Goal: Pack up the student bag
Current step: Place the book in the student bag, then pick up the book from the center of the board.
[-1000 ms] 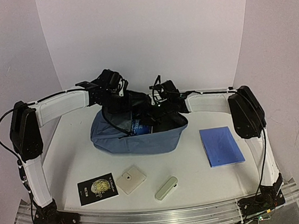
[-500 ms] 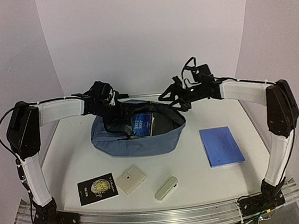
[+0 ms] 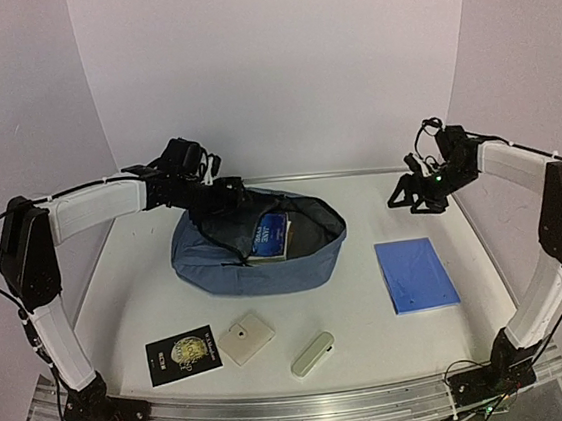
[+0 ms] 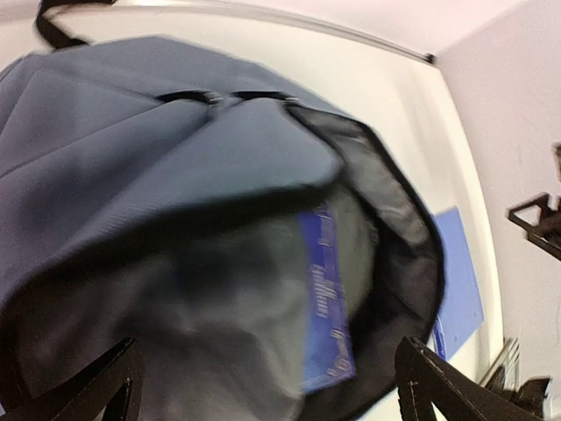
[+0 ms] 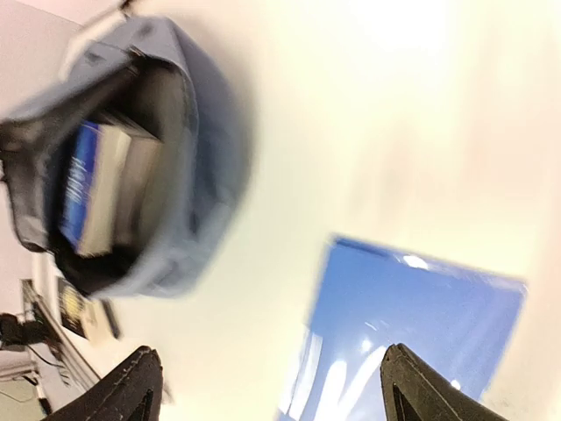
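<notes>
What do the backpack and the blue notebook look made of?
Student bag: soft woven fabric, matte slate blue; it slumps and folds, with a darker lining at the mouth. Blue notebook: flat cover, probably plastic or coated card; the right wrist view shows glossy highlights on it.

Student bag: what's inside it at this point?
A blue-covered book sits in the bag's open mouth, its pale page edges showing. Anything under the book or deeper in the dark interior is hidden.
</notes>
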Robot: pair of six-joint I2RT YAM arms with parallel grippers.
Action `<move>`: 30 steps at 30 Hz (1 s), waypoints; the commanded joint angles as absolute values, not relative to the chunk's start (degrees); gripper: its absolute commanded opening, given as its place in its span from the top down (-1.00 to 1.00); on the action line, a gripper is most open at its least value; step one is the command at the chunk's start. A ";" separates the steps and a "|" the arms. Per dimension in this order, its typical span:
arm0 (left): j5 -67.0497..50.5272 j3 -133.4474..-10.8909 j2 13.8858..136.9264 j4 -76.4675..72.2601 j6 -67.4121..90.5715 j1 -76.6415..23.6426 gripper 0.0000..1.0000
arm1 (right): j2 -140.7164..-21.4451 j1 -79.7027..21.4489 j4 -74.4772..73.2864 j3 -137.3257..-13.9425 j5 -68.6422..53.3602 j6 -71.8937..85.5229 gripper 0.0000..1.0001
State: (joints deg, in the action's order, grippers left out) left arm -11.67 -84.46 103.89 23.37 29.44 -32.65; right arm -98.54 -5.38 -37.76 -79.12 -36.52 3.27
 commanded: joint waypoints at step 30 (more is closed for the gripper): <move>-18.52 -107.13 124.92 25.41 22.47 -56.40 -0.99 | -115.88 4.90 -53.79 -72.42 -41.70 -14.63 -0.32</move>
State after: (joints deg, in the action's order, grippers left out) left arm -14.64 -100.79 120.53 24.87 22.96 -54.96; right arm -113.57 5.78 -53.47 -72.52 -36.05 -17.16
